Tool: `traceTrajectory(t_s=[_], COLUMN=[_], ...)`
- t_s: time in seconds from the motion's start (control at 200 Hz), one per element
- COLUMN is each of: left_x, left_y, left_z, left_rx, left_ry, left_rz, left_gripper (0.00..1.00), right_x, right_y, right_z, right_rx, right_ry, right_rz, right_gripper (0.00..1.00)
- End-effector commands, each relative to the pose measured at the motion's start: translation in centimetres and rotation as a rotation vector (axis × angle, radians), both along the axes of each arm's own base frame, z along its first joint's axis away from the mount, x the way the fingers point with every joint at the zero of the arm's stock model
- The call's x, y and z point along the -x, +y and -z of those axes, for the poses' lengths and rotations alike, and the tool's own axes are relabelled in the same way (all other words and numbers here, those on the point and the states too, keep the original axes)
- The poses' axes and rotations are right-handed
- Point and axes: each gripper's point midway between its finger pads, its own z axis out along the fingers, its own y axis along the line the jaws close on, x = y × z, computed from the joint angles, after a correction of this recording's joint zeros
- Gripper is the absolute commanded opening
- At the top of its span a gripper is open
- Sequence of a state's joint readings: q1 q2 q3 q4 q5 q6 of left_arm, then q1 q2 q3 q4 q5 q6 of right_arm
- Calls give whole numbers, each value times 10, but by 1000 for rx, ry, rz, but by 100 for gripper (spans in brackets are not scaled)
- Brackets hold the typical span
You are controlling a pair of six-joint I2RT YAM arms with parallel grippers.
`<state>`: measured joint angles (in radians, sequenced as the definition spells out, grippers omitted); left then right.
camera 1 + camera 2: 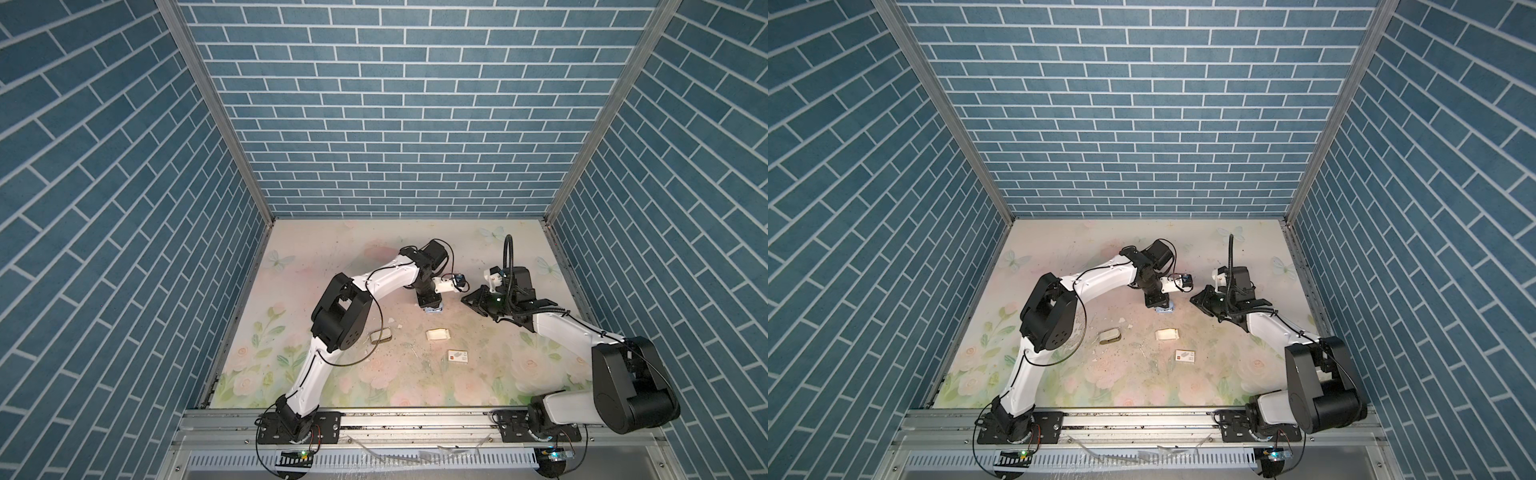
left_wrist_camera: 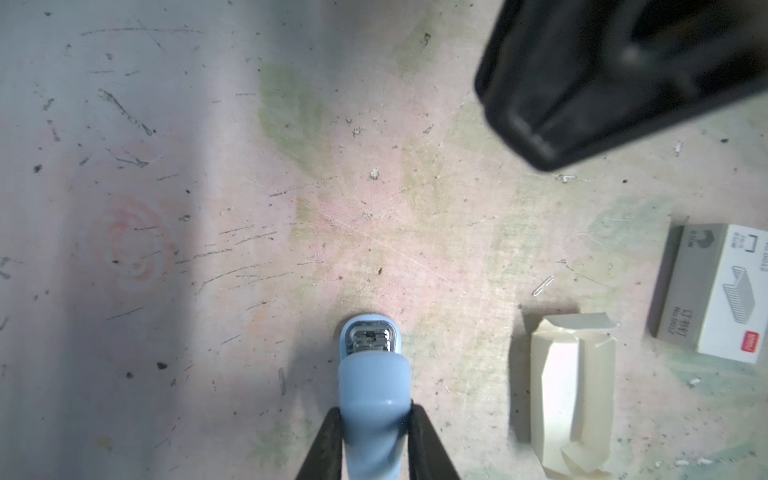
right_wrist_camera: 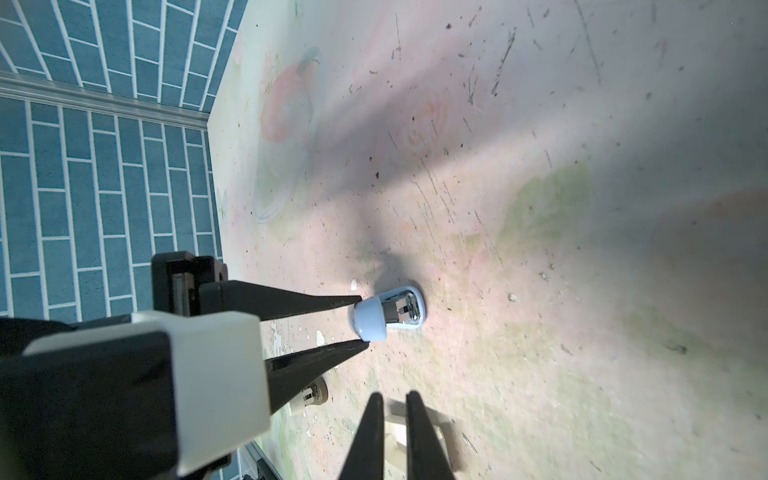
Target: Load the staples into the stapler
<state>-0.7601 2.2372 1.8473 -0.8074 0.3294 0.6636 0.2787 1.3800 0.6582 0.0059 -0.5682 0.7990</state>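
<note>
Your left gripper (image 2: pixel 374 411) is pinching the light-blue stapler (image 2: pixel 371 365) by its sides. The stapler appears to rest on the floral table (image 2: pixel 208 208), and its chrome magazine front shows under the blue cover. I can't tell whether the cover is hinged up, or whether anything sits in the channel.

Your right gripper (image 3: pixel 394 399) hangs at 3 o'clock from that stapler, near but apart, its fingers pressed almost together with nothing visible between them.

In both top views the stapler lies at 12 o'clock from the cream cardboard tray (image 1: pixel 438 334), apart from it. The printed staple box (image 1: pixel 457 356) is at 4 o'clock of the tray, and a second, beige stapler (image 1: pixel 380 336) is at 9 o'clock. No full strip shows — only one loose staple (image 2: pixel 542 286) on the table just beside the tray.

My read is that you're early: the stapler is secured, nothing more. You have yet to expose the magazine, fetch a strip, seat it and close the cover.
</note>
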Motion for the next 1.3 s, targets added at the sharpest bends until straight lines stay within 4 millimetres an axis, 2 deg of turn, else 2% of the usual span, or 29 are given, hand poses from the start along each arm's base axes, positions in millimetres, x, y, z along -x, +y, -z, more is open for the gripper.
traceTrajectory(t_s=[0.0,0.57,0.895,1.295], left_x=[5,13,20,26], left_y=[2,4,10,14], left_z=[10,22,38,56], left_rx=[-45,-114,-193,-279], left_ry=[10,91,149,213], left_rz=[20,70,86,93], left_gripper=[22,12,11,11], right_x=[6,13,24,38], right_y=[-6,-7,-37,-44], right_z=[10,10,20,16], right_rx=[41,37,169,170], right_ry=[2,9,53,49], right_rz=[-9,-7,111,135], right_gripper=[13,11,11,11])
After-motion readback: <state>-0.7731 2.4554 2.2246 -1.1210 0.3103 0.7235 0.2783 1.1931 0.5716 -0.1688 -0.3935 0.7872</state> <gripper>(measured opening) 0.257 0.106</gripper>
